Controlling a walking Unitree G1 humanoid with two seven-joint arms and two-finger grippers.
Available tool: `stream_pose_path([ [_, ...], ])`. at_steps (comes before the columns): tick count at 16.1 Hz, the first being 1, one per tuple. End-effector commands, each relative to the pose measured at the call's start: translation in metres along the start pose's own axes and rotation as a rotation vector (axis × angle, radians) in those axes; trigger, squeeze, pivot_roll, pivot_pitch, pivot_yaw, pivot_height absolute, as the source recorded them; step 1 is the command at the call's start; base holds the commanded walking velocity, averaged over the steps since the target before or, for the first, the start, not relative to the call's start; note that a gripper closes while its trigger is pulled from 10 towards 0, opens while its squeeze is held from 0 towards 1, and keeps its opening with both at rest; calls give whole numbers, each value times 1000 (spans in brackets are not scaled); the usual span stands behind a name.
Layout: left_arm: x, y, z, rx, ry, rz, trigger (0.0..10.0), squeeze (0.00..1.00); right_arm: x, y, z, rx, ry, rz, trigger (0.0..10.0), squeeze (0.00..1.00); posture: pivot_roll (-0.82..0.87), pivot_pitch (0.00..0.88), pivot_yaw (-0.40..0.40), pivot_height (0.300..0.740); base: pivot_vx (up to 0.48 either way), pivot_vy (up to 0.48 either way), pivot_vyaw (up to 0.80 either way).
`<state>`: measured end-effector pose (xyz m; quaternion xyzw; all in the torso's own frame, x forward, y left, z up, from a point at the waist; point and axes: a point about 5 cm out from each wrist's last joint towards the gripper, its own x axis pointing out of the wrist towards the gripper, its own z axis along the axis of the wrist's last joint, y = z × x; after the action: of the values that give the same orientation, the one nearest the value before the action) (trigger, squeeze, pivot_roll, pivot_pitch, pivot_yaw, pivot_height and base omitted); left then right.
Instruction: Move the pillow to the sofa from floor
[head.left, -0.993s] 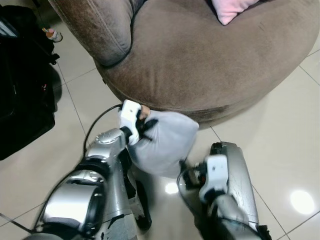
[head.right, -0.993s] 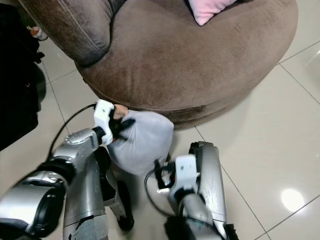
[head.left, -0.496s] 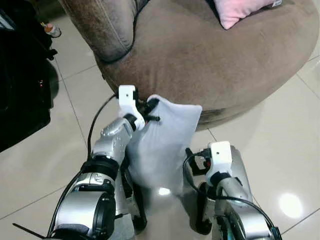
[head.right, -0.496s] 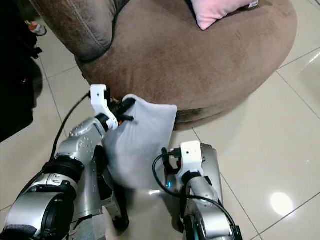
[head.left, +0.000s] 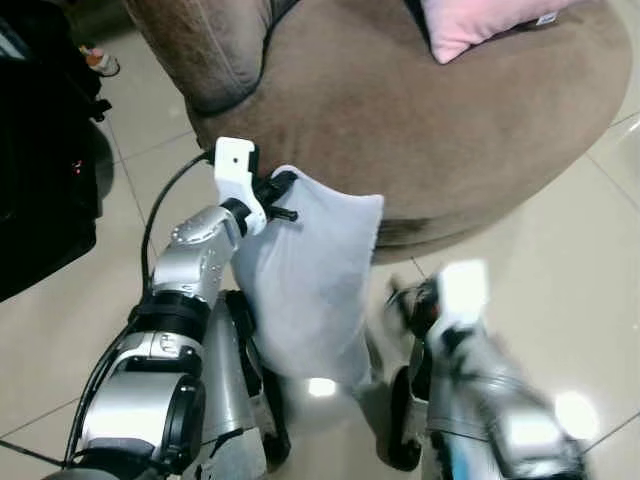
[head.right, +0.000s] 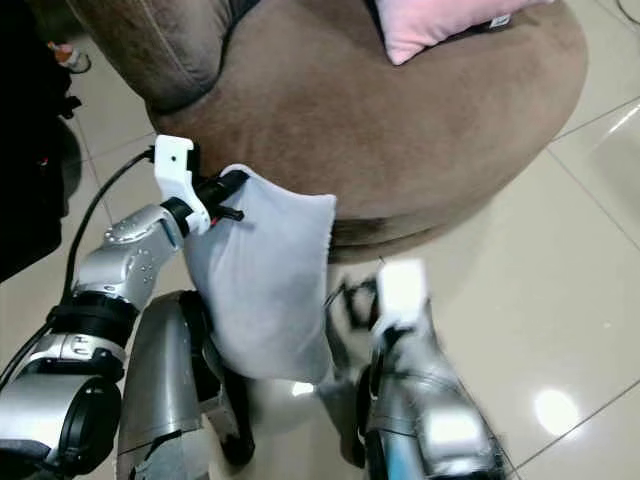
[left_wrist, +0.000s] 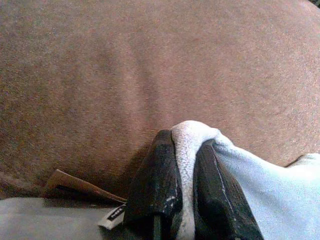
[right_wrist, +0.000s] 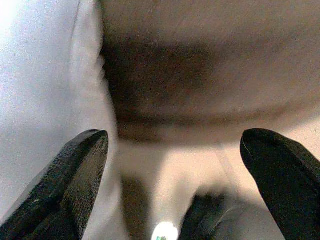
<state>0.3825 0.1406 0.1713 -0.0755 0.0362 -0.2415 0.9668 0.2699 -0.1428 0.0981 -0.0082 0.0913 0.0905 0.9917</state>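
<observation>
A pale grey-blue pillow (head.left: 310, 290) hangs off the floor in front of the round brown sofa (head.left: 430, 130). My left gripper (head.left: 277, 197) is shut on the pillow's upper corner, close to the sofa's front edge; in the left wrist view the two black fingers (left_wrist: 157, 180) pinch a fold of the pillow (left_wrist: 260, 185). My right gripper (head.left: 405, 300) is blurred, low and just right of the pillow. Its fingers (right_wrist: 75, 175) stand wide open in the right wrist view, with the pillow (right_wrist: 40, 90) beside one of them.
A pink cushion (head.left: 490, 20) lies on the sofa seat at the far right. A black bag (head.left: 40, 170) stands on the tiled floor (head.left: 560, 290) to the left. The sofa's armrest (head.left: 205, 50) rises at the back left.
My left gripper has lifted the pillow higher, so it now hangs long from its corner. My right arm has shifted and is now blurred.
</observation>
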Motion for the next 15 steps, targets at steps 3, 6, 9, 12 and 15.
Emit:
stream_pose_path([
  [3, -1, -9, 60, 119, -249, -16, 0, 0, -4, 4, -15, 38, 31, -1, 10000, 0, -116, 232, 16, 472, 0, 0, 0],
  [6, -1, -13, 54, 116, -231, -31, 0, 0, -7, 7, -20, 3, 85, 2, 10000, 0, -117, 229, 9, 472, 0, 0, 0],
  [9, 0, -16, 51, 120, -224, -40, 0, 0, -7, 5, -17, 18, 58, -3, 10000, 0, -120, 226, 6, 472, 0, 0, 0],
  [12, 0, -19, 47, 122, -214, -48, 0, 0, -5, 6, -22, 3, 84, -7, 10000, 0, -119, 226, 5, 472, 0, 0, 0],
  [15, 0, -19, 46, 130, -208, -51, 0, 0, -2, 4, -21, 8, 102, -42, 10000, 0, -123, 238, 9, 472, 0, 0, 0],
])
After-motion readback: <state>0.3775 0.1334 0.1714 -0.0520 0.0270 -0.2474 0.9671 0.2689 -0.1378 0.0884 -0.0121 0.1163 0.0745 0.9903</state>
